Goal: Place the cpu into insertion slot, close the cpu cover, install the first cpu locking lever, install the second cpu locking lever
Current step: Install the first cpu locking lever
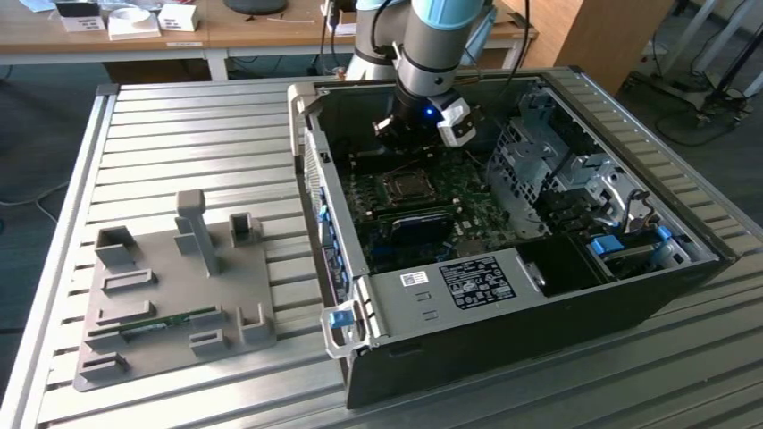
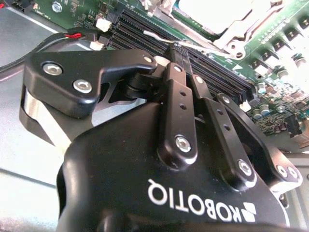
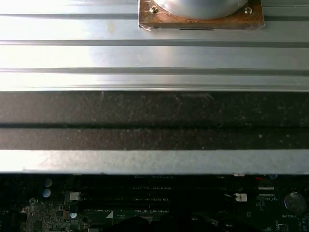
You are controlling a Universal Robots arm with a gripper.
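In the exterior view my gripper [image 1: 409, 143] hangs inside the open computer case, over the green motherboard [image 1: 477, 210] and just behind the insertion slot [image 1: 399, 186]. The second wrist view has the fingertips [image 2: 175, 50] pressed together, shut, above the black memory slots [image 2: 145, 29]. A thin silvery cpu locking lever [image 2: 203, 44] runs right past the tips; whether they touch it I cannot tell. Beyond it the cpu cover [image 2: 244, 35] lies flat over the pale cpu [image 2: 212, 9] in the slot.
The black case [image 1: 501, 322] lies open on a slatted metal table [image 1: 191, 134]. Drive cages [image 1: 560, 170] fill the exterior view's right of the board. A grey fixture [image 1: 179, 295] holding a memory stick sits at the exterior view's left. In the first wrist view, the case wall [image 3: 154, 121] crosses ahead.
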